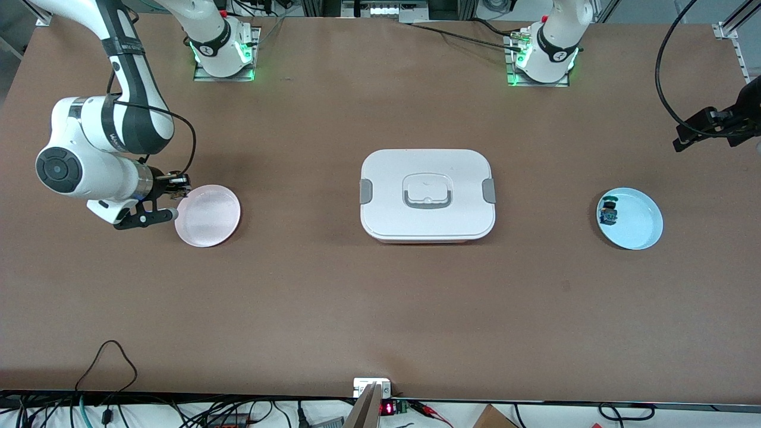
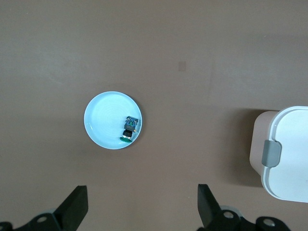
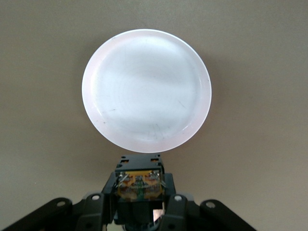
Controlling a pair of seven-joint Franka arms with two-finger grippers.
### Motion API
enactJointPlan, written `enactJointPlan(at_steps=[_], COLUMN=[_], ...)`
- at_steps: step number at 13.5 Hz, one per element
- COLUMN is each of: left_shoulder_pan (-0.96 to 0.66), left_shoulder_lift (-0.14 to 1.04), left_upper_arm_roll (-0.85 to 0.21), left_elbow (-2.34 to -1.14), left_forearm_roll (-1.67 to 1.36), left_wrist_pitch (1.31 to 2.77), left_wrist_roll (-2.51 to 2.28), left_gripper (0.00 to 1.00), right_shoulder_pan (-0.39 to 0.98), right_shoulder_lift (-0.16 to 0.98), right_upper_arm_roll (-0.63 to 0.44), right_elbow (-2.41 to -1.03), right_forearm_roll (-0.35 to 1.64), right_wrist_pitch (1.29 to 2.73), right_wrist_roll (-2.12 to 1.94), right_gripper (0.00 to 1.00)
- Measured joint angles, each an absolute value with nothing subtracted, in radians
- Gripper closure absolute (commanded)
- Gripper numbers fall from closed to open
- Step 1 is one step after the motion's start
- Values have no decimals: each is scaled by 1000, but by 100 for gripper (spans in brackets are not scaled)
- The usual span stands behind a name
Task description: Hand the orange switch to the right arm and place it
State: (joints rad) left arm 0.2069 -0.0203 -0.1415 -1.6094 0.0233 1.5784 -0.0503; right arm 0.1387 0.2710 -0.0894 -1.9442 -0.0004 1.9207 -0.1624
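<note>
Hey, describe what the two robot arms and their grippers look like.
The right arm is glossy white with dark-grey joint bands, a silver wrist ring, a looping black cable and a slim black right gripper. The left arm shows a white base segment lit green; its left gripper has wide black fingers.

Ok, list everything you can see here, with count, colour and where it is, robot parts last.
orange switch: one, black with an orange-tan part, held in the right gripper, not yet on the pink plate.
pink plate: one, pale pink, toward the right arm's end of the table.
blue plate: one, light blue, toward the left arm's end.
second switch: one, black with green-blue parts, on the blue plate near its rim.
box: one, white with grey clips and handle, lid on, mid-table between the plates.
table: one, brown.
right gripper: shut on the orange switch, beside the pink plate's rim.
left gripper: open, raised at the left arm's end, waiting.
</note>
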Motion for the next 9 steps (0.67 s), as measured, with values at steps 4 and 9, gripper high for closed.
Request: enactJointPlan(at_steps=[4, 9], left_shoulder_pan=[207, 205], left_shoulder_lift=[-15, -14], left_upper_arm_roll=[-142, -147], left_elbow=[-1583, -1573], left_forearm_roll=[23, 23], left_wrist_pitch=[1576, 1561], left_wrist_roll=[-53, -54], left_gripper=[0, 0], right_shoulder_pan=[139, 139], right_shoulder_lift=[279, 310], right_upper_arm_roll=[-89, -89], right_elbow=[-1945, -1948], right_forearm_roll=[0, 0], right_wrist_pitch=[1953, 2036], right_wrist_roll=[-456, -820], right_gripper=[100, 100])
